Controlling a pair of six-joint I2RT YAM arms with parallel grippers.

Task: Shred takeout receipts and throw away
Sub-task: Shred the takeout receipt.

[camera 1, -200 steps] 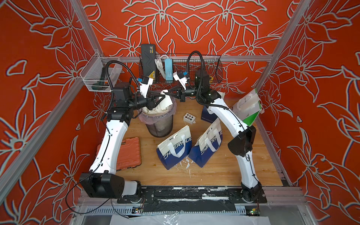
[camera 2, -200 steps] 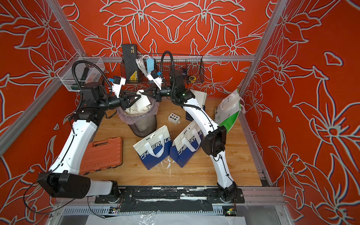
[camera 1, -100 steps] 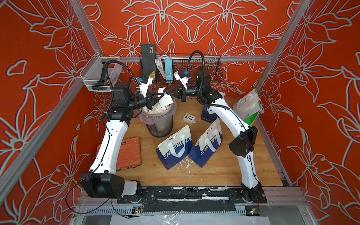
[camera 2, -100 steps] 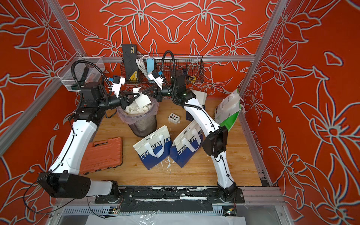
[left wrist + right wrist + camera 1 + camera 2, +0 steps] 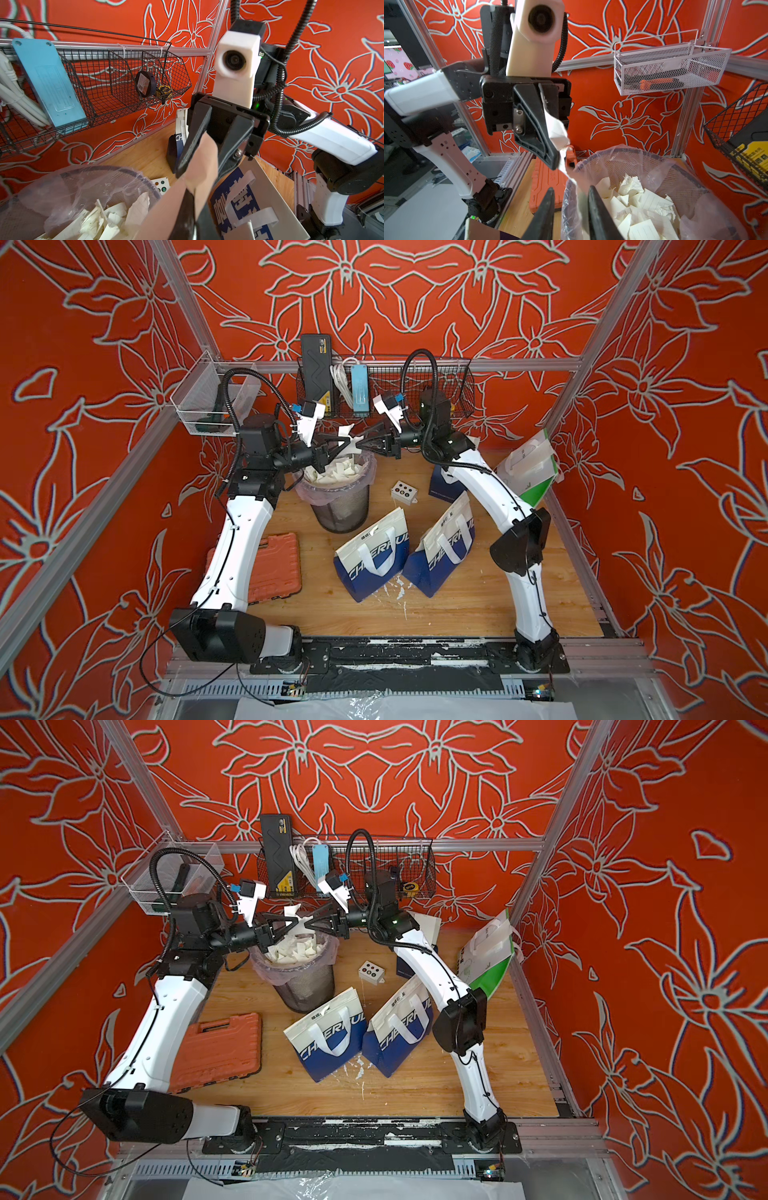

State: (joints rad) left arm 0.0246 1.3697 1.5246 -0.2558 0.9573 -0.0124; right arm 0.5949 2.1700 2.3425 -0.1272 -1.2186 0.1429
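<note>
— Well, where does the receipt stand?
— One crumpled receipt scrap (image 5: pixel 557 131) is pinched in the left gripper (image 5: pixel 555 164), jaws together on it, in the air above the rim of the wastebasket (image 5: pixel 340 510). A thin tail of the paper hangs from the tips toward the liner.
— And the right gripper (image 5: pixel 571 189)?
— Jaws parted, nearly tip to tip with the left one over the basket. The tail runs down between its fingers; whether it touches them I cannot tell.
— Contents of the basket?
— Torn receipt pieces (image 5: pixel 639 207), white with faint ruled lines, heaped inside the clear liner of the black mesh.
— Surroundings?
— In both top views, two blue-and-white CHERRUL bags (image 5: pixel 372 556) lean near the basket on the wooden table (image 5: pixel 457 610), with white flecks (image 5: pixel 399 593) at their feet. A small button box (image 5: pixel 403 492) sits beside the basket. An orange tool case (image 5: pixel 274 568) lies partly under the left arm.
</note>
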